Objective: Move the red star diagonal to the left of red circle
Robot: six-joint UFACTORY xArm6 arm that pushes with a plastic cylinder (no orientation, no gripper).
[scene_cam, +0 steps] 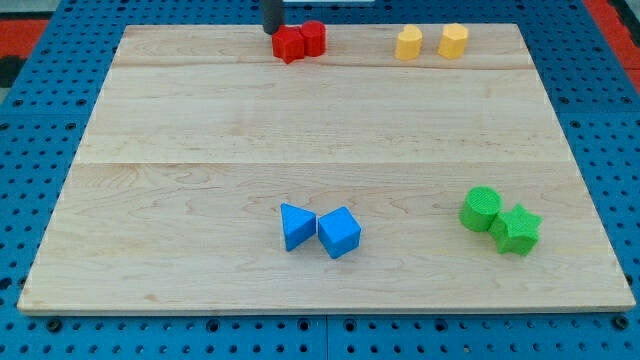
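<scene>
My tip [272,30], a bare rod gripping nothing, touches the red star [288,44], which abuts the red circle [313,38] rightward.

Two yellow blocks [430,42], shapes unclear, sit at the wooden worktop's [200,150] top; blue triangle [296,226] touches blue cube [339,232]; green cylinder [481,209] touches green star [516,230].

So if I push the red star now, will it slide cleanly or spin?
The red star looks low and flat-bottomed, so it will probably slide, not tip. Its points may make it turn under an off-centre push. It touches the red circle, which may drag along. My tip sits at its upper left.
</scene>
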